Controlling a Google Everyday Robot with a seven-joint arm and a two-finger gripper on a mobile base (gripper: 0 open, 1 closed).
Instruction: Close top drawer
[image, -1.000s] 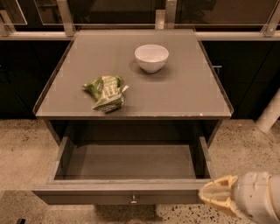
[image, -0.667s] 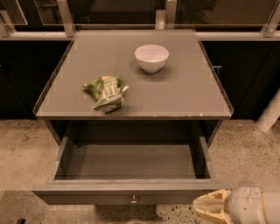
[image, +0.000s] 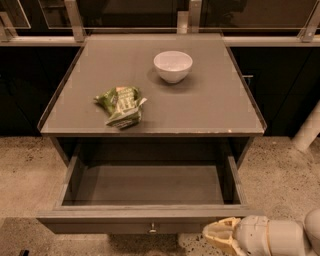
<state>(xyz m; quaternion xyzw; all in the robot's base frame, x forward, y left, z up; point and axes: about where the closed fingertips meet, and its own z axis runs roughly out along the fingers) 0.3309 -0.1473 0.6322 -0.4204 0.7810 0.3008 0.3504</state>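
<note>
The top drawer (image: 145, 214) is pulled wide open under the grey-brown cabinet top (image: 210, 105). It is a shallow, empty box with a small round metal knob (image: 152, 230) at the centre of its front. My gripper (image: 216, 238) is at the bottom right, low in front of the drawer front's right end, its cream fingertips pointing left toward the front panel. The white arm runs off the right edge.
A white bowl (image: 173, 66) and a crumpled green snack bag (image: 121, 105) lie on the cabinet top. Dark cabinets and a metal rail run along the back. A white post (image: 307, 131) stands at the right. The floor is speckled stone.
My gripper has moved down and to the left, closer to the right end of the drawer front. The drawer has not moved.
</note>
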